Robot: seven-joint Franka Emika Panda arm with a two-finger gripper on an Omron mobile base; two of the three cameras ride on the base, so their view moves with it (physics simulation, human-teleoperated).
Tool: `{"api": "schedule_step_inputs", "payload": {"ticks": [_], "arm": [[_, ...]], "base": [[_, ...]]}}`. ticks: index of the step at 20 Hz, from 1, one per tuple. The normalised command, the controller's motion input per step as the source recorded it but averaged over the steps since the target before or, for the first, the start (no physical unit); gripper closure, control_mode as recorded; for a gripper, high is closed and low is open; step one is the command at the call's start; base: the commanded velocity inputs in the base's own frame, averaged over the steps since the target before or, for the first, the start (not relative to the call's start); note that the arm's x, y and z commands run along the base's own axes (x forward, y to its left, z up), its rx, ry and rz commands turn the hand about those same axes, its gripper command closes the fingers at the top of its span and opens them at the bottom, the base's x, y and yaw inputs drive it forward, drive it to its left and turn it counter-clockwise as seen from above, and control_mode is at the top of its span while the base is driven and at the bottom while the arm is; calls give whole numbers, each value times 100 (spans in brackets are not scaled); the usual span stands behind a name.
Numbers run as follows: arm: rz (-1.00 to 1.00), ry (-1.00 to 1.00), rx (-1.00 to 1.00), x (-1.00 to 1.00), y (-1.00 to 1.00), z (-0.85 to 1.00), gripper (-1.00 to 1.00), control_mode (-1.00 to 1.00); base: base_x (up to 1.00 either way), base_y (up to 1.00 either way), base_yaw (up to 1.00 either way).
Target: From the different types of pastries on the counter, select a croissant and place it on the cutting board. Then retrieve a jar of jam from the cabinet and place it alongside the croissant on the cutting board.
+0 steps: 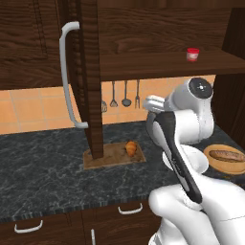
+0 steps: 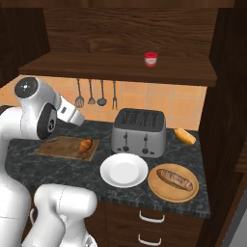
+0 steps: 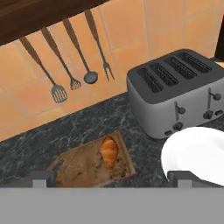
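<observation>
Croissant [image 3: 109, 152] lies on cutting board [image 3: 83, 168] below tool [image 3: 107, 178].

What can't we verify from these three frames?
- End effector: hand view cuts the fingertips at the bottom edge; the spacing between them suggests open.
- Cutting board: left base view, open cabinet door hides its left part.
- Jam jar: too small on the shelf in both base views to read its contents.

Nothing you can actually read here, no labels or brands or numbers; the jam jar [image 2: 151, 59] might carry a label, but it's too small to tell.
</observation>
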Motion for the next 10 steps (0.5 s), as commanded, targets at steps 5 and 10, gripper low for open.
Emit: {"api": "schedule_step_inputs", "payload": {"ticks": [5, 10], "arm": [[2, -26, -7, -32, 0, 39, -100, -100], [-14, 0, 0, 8, 2, 92, -100, -100]], "base": [[0, 0, 0], [0, 0, 0]]}}
